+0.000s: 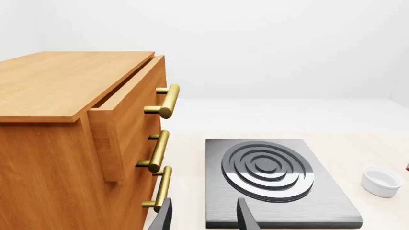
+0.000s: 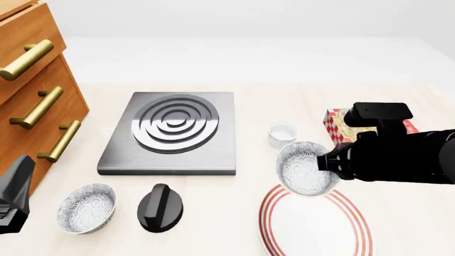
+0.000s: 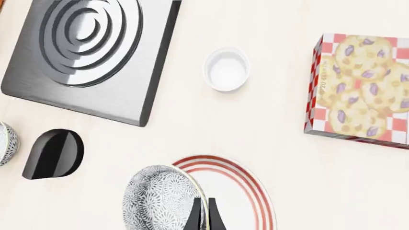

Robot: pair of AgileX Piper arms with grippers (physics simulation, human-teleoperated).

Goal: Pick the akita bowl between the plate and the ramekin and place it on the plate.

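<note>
My right gripper (image 2: 331, 162) is shut on the rim of the akita bowl (image 2: 306, 169), a speckled grey-white bowl that hangs tilted above the far left edge of the plate (image 2: 316, 229). In the right wrist view the closed fingertips (image 3: 202, 215) pinch the bowl (image 3: 160, 199) over the red-ringed plate (image 3: 246, 189). The white ramekin (image 2: 282, 133) stands just beyond on the table, also in the right wrist view (image 3: 226, 68). My left gripper (image 1: 204, 220) is open and holds nothing, low at the front left (image 2: 14, 194).
A second speckled bowl (image 2: 87, 207) and a black knob-like object (image 2: 160, 207) sit at the front left. A steel burner plate (image 2: 170, 130) lies mid-table. A wooden drawer cabinet (image 2: 32, 90) stands at the left. A cookie box (image 2: 340, 124) lies right of the ramekin.
</note>
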